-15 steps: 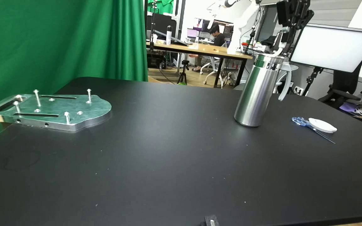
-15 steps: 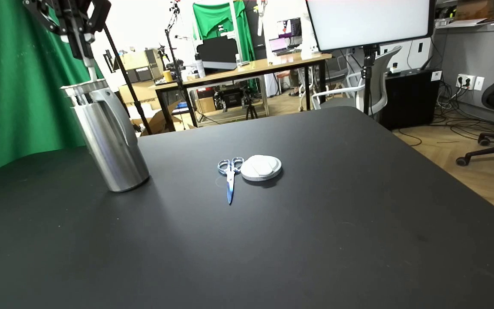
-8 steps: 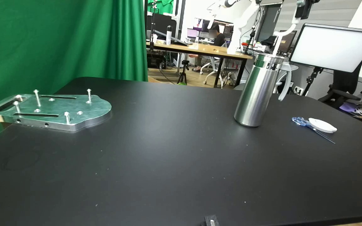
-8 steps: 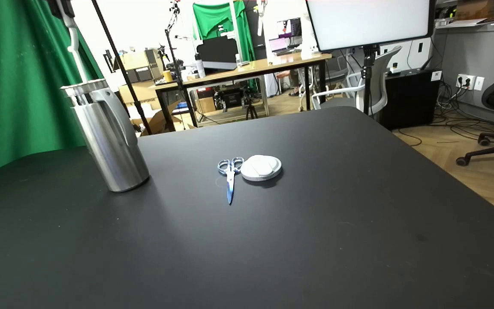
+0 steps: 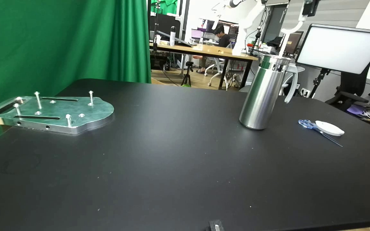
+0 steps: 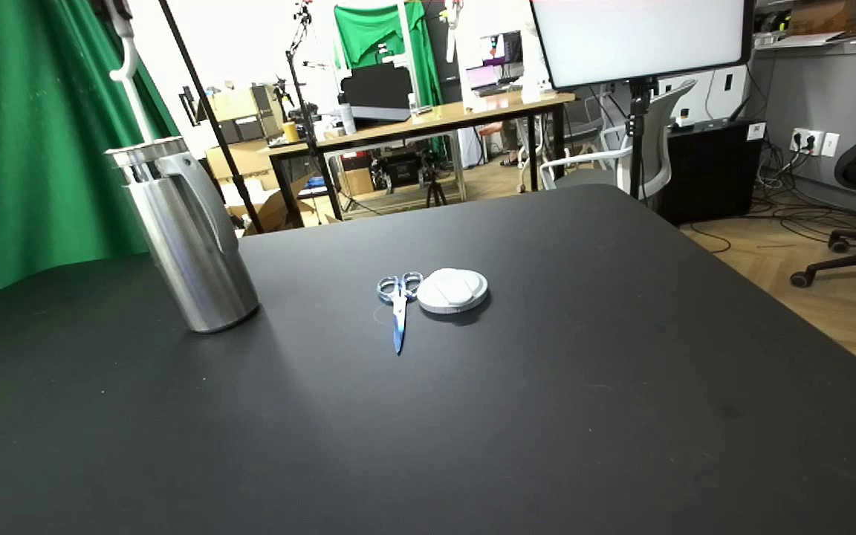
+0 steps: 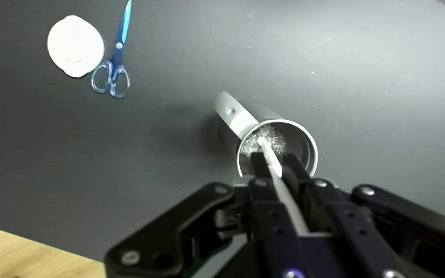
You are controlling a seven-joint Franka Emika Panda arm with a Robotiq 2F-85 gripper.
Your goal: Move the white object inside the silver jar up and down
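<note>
Gripper (image 7: 276,155), black and two-fingered, sits above the mouth of the tall shiny silver metal jar (image 5: 258,99), clamped on the upper part of the slim white crook-shafted object (image 5: 290,31), one finger each side of it in the wrist view. Object's lower end is down inside the jar, tip nearer the pale grey handle (image 7: 238,118); crook and upper shaft stick out above the rim in both exterior views. Key relation: object runs from the fingers down through the jar mouth, long axis steep and roughly in line with the jar's own, so the stroke should follow that line. Single arm only. Glittery patch (image 7: 274,136) by the tip, inside the jar: bristles or not, can't tell. Fingers well above the rim, so likely upper part of a stroke; number of strokes done, can't judge. Next probably calls for pushing down along the shaft, then lifting with the tip kept below the rim. Risk: sideways drift could lever the rim and topple the jar; crook might snag. Jar's base rests on the matte black table (image 5: 172,160). Off its handle side: blue scissors with clear bluish finger loops (image 7: 117,57), and just beside them, white rounded lid-like disc (image 7: 75,46). Well apart, opposite the handle: flat metal plate with upright pegs (image 5: 64,107).
</note>
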